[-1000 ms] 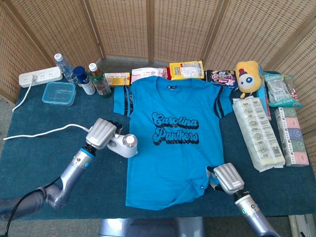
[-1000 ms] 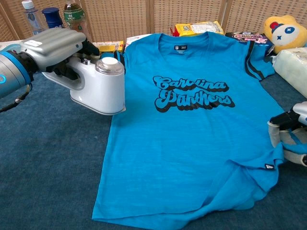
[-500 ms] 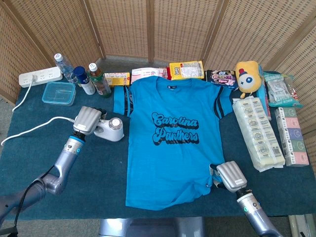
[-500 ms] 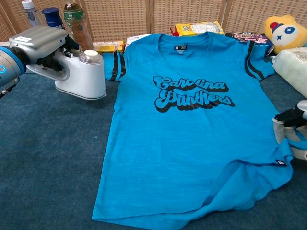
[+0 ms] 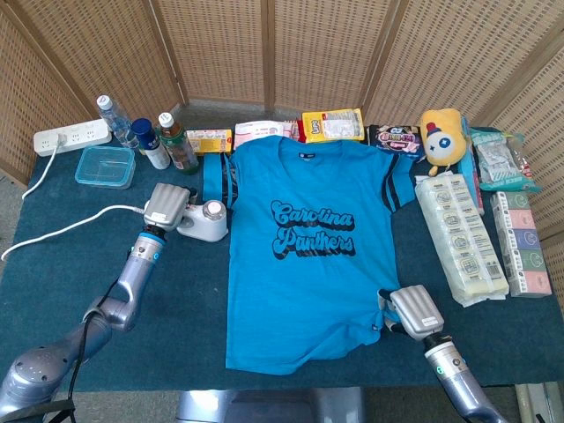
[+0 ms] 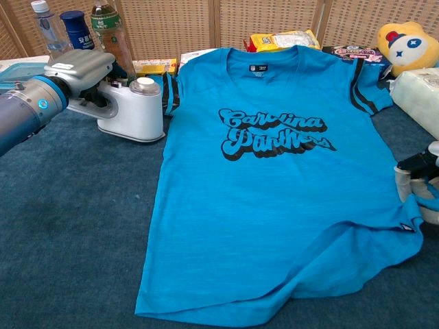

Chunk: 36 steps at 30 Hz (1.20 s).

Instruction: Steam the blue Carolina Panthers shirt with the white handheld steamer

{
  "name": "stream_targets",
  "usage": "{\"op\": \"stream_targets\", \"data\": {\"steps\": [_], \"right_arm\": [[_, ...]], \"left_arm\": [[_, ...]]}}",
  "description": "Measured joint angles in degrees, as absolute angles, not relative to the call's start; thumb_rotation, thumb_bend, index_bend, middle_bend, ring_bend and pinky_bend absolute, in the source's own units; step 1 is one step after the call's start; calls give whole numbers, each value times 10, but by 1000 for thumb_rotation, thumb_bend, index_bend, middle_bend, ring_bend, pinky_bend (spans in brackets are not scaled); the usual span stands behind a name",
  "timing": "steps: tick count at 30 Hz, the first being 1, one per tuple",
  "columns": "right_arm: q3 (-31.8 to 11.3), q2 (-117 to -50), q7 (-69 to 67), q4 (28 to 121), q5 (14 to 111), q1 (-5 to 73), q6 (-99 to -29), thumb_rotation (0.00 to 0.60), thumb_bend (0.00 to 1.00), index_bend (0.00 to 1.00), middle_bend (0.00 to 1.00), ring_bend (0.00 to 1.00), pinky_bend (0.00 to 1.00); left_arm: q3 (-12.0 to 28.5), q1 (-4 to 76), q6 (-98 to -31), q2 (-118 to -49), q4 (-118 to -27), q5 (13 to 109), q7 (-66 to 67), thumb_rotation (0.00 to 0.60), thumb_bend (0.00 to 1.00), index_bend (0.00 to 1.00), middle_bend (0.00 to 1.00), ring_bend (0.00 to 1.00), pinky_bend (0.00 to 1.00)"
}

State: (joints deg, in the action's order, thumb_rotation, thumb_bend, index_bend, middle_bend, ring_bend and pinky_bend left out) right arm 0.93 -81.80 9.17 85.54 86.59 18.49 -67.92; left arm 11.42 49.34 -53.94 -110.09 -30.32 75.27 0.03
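The blue Carolina Panthers shirt (image 5: 304,256) (image 6: 274,185) lies flat on the dark blue table, front up, with its lower hem wrinkled. My left hand (image 5: 164,206) (image 6: 79,72) grips the handle of the white handheld steamer (image 5: 204,220) (image 6: 136,110), which stands on the table just left of the shirt's left sleeve. My right hand (image 5: 412,310) (image 6: 420,188) pinches the shirt's lower right hem corner and holds it taut at the table's near right.
Bottles (image 5: 174,141) and a clear box (image 5: 105,166) stand behind the steamer, with a power strip (image 5: 70,137) and white cord (image 5: 62,231) at left. Snack packs (image 5: 332,125), a yellow plush toy (image 5: 441,137) and wrapped packets (image 5: 460,233) line the back and right.
My left hand carried the steamer off the shirt's left edge, back and to the left, then a little right, and it now stands beside the sleeve. My right hand drew the hem corner slightly rightward.
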Motion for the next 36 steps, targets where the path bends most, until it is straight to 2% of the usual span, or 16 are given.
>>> {"op": "stream_targets", "data": {"steps": [4, 10, 16, 19, 24, 29, 36], "right_arm": [[9, -817, 94, 857, 865, 185, -679, 600, 508, 722, 697, 790, 911], [11, -818, 93, 855, 867, 185, -679, 600, 507, 722, 697, 782, 906], [14, -816, 91, 856, 871, 185, -678, 600, 494, 719, 688, 752, 870], [17, -813, 96, 859, 869, 186, -672, 600, 470, 641, 638, 680, 782], [24, -793, 115, 883, 856, 191, -644, 600, 394, 432, 474, 503, 573], [24, -785, 96, 893, 860, 193, -644, 600, 339, 310, 363, 346, 371], [21, -780, 92, 896, 867, 193, -656, 600, 301, 237, 309, 258, 277]], "left_arm": [[114, 506, -526, -1127, -270, 756, -14, 600, 346, 600, 722, 675, 730], [107, 511, -509, -1136, -260, 763, -23, 600, 313, 600, 715, 617, 667], [103, 506, -502, -1127, -277, 764, -14, 600, 303, 514, 654, 551, 626], [102, 501, -499, -1118, -290, 763, -4, 600, 295, 469, 612, 507, 597], [104, 494, -500, -1099, -326, 758, 19, 600, 288, 378, 528, 434, 554], [107, 488, -497, -1084, -354, 749, 45, 600, 281, 322, 432, 365, 515], [110, 481, -494, -1068, -383, 738, 77, 600, 269, 241, 377, 313, 472]]}}
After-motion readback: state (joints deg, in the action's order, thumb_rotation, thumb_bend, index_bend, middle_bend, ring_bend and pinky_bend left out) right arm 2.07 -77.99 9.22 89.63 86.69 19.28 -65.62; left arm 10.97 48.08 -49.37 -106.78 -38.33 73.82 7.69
